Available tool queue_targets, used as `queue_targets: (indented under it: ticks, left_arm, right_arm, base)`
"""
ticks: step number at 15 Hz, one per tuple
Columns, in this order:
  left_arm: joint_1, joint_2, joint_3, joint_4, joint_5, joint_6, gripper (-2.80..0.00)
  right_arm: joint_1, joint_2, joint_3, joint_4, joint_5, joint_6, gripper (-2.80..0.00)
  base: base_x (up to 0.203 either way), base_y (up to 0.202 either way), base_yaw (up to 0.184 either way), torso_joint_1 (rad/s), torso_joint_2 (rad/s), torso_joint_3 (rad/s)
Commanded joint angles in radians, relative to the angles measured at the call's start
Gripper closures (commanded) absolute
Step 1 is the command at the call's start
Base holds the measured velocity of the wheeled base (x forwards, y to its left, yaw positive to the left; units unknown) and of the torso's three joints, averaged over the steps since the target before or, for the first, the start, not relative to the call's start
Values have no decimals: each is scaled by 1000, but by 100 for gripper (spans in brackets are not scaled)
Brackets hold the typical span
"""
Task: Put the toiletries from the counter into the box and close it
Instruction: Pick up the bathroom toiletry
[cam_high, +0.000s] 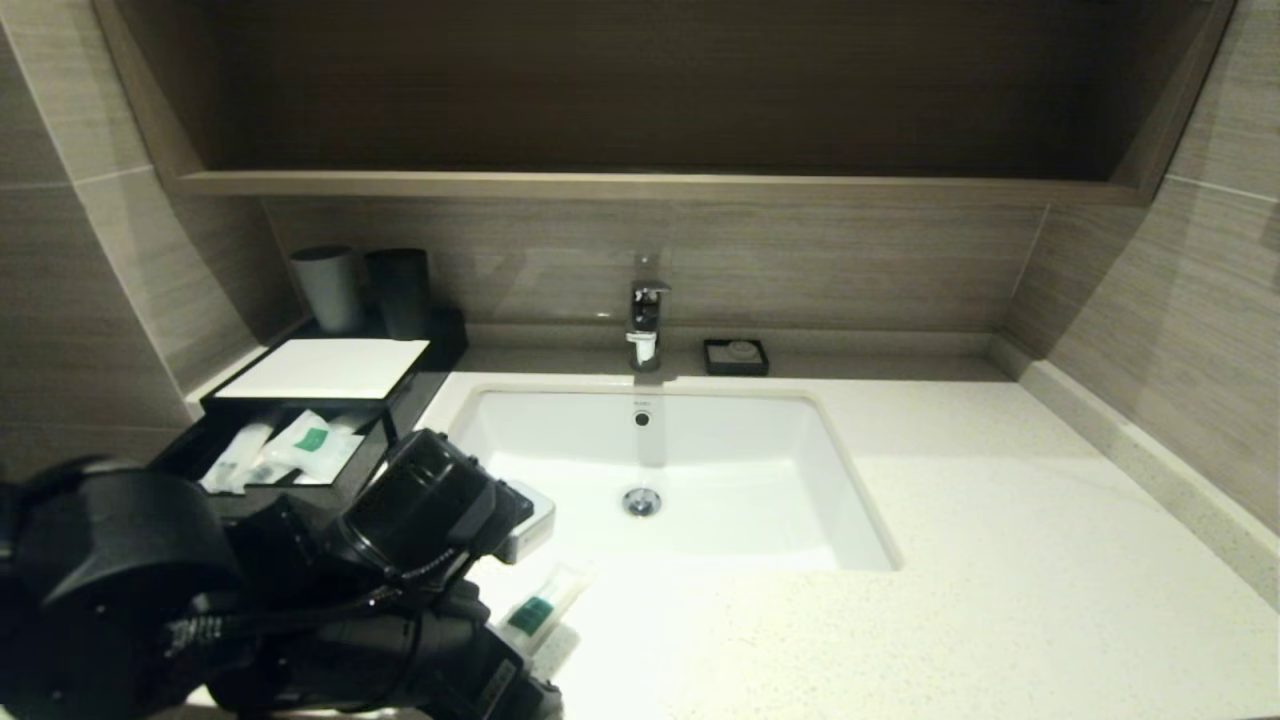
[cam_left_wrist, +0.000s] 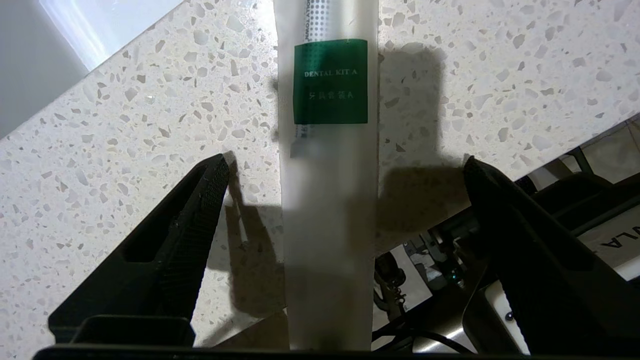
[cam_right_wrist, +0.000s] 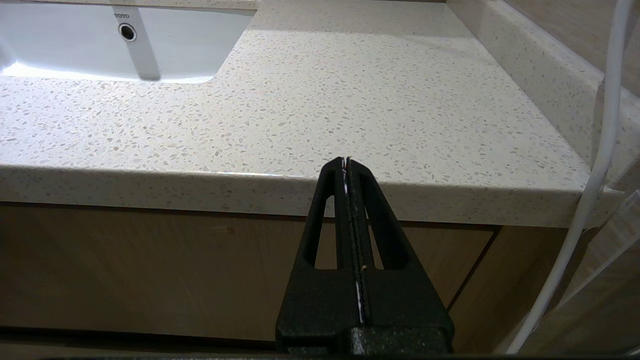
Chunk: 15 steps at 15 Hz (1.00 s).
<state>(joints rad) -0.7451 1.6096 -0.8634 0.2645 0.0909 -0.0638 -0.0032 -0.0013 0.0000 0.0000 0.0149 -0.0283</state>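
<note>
I have the left gripper (cam_left_wrist: 345, 170) spread wide over the last sachet (cam_left_wrist: 327, 200), which lies on the counter (cam_left_wrist: 125, 125) near the front edge. The other sachets (cam_high: 300, 445) lie in the box's (cam_high: 330, 368) open drawer. My right gripper (cam_right_wrist: 346, 162) is clenched, empty, below the counter edge.

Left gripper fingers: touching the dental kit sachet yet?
Apart. The left wrist view shows the left gripper open, bare counter between each finger and the sachet lying between them.

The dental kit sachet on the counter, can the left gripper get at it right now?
Probably yes: the left gripper is open, one finger on each side of the dental kit sachet, with nothing between them.
</note>
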Motion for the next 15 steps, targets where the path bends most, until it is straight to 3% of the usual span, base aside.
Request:
queue_targets:
  ticks: [1, 15]
  left_arm:
    - [1, 7, 0, 2, 1, 2, -280]
    - [6, 10, 1, -1, 0, -2, -280]
  right_arm:
    - [0, 1, 2, 0, 0, -1, 0]
    - [0, 1, 2, 0, 0, -1, 0]
  base:
    - [0, 0, 0, 0, 0, 0]
    - [0, 0, 0, 0, 0, 0]
